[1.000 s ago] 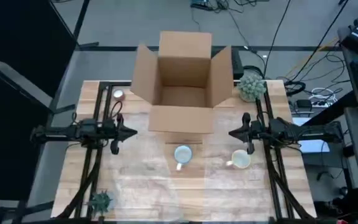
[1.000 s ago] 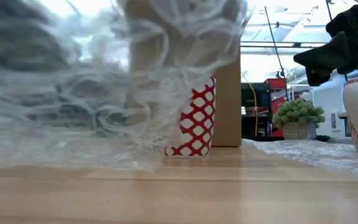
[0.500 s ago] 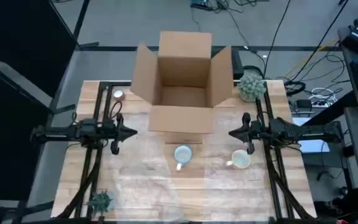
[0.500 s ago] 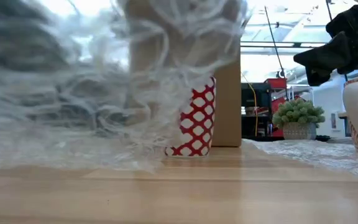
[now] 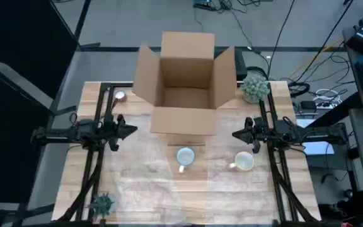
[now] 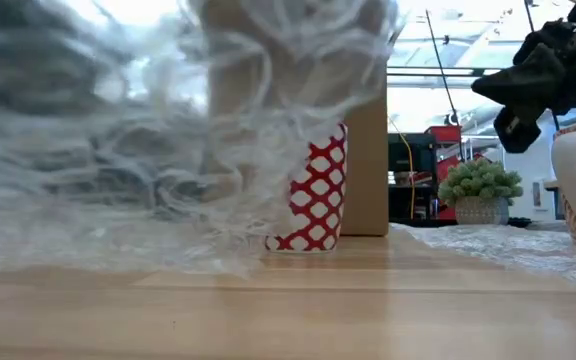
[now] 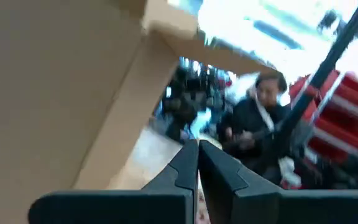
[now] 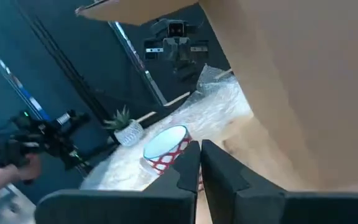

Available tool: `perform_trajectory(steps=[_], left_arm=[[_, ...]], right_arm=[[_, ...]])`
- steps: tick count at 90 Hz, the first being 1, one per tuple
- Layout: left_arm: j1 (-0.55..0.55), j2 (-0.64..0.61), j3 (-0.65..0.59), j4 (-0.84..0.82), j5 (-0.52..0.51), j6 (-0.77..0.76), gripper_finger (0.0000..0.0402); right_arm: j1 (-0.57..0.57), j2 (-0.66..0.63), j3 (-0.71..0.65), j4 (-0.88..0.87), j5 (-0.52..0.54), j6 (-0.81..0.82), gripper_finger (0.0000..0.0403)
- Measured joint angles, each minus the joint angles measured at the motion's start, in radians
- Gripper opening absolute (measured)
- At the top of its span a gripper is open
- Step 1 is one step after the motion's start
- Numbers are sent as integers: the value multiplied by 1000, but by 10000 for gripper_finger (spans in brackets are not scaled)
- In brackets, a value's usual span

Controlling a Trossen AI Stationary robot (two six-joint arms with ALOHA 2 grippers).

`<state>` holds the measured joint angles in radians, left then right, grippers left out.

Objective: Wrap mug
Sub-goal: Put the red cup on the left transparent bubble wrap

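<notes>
Arms just stirring from rest: my left gripper point(image 5: 133, 130) and right gripper point(image 5: 236, 135), both pressed together and empty, have dipped slightly, while the mug point(image 5: 184, 156) sits unwrapped on bare wood between and below them.

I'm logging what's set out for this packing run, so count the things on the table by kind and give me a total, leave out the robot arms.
Mugs: 2
Cardboard box, open: 1
Small potted plants: 2
Bubble wrap sheets: 2
Small round object near the box's left flap, too small to identify: 1
Total: 8
</notes>
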<state>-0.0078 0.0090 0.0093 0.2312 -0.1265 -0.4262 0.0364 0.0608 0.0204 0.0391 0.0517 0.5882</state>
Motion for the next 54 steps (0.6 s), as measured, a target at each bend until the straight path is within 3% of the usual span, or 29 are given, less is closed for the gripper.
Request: perform_trajectory(steps=[7,19,38,54], left_arm=[[-2,8,27,46,15,72,0],[-42,105,153,-31,24,186,0],[-166,532,430,-282,-10,317,0],[-293,863,582,-442,-16,195,0]], right_arm=[[0,0,0,-1,-1,22,0],[0,0,0,-6,-1,15,0],[0,0,0,-5,0,-33,0],[0,0,0,-6,0,-65,0]])
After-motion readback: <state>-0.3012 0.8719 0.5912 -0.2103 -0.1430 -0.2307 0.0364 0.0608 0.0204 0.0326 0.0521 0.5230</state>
